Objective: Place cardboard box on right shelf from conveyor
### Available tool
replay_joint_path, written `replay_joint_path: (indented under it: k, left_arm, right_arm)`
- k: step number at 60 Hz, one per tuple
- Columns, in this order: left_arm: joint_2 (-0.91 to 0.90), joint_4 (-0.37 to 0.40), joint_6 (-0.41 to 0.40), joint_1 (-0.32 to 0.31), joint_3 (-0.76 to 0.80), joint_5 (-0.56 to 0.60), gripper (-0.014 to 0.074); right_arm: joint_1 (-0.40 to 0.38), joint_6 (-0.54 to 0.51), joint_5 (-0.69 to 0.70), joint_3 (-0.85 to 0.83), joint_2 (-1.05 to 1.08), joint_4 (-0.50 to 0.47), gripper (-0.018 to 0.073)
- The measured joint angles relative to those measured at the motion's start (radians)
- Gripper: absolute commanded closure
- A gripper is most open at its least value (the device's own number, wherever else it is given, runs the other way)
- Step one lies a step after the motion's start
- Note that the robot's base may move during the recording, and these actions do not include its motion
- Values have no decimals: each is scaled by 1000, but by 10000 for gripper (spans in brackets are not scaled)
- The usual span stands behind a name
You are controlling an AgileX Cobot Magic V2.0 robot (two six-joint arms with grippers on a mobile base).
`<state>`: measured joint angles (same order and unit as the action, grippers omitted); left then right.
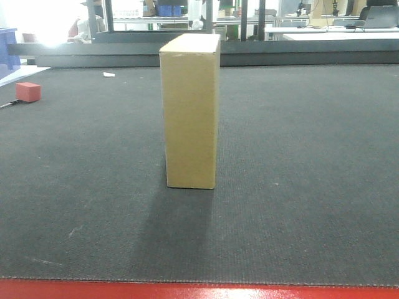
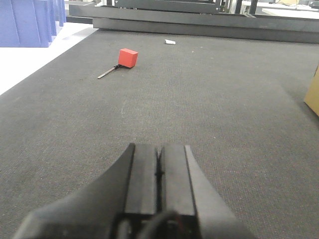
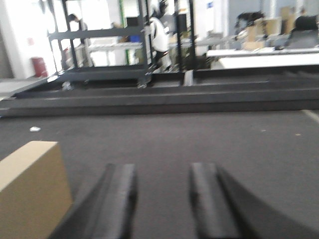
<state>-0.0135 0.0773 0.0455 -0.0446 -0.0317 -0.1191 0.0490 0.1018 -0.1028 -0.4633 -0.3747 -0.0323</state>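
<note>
In the front view the cardboard box (image 1: 190,112) stands upright on its small end in the middle of the conveyor (image 1: 312,156), its narrow face towards the camera and its shadow falling near. Nothing touches it. The conveyor's red frame shows as a strip along the near edge. At the far left lie a small red block (image 1: 28,91) and a thin tool (image 1: 7,104) cut off by the picture's edge, and farther back a white scrap (image 1: 109,75). In the left wrist view the left claw (image 2: 158,149) is closed, its two fingers pressed together with only a thin seam between them and nothing held. It hangs over bare belt, and whether it touches the belt cannot be told. The red block and tool lie far left of it, well apart, blue bins (image 2: 30,22) stand beyond the belt's left edge, and only a corner of the box shows at the right edge. In the right wrist view, which is blurred, the right claw (image 3: 162,169) stands wide, holding nothing, with bare belt between its fingers. The box sits just left of the left finger, cut off by the frame, and contact cannot be made out.
</note>
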Motion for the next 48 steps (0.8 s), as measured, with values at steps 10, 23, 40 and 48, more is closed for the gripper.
replay_joint_path:
  k: [10,23,40,48]
  left_arm:
    - [0,0,0,0,0,0,712]
    - [0,0,0,0,0,0,712]
    - [0,0,0,0,0,0,713]
    - [0,0,0,0,0,0,713]
  right_arm:
    - [135,0,-53,-160,-246,0,-73]
    - [351,0,-236,-437,-566,11,-74]
    - [583,66,-565,-899,-944,22,-74]
    - [630,223,-748,-1114,-1104,66,-74]
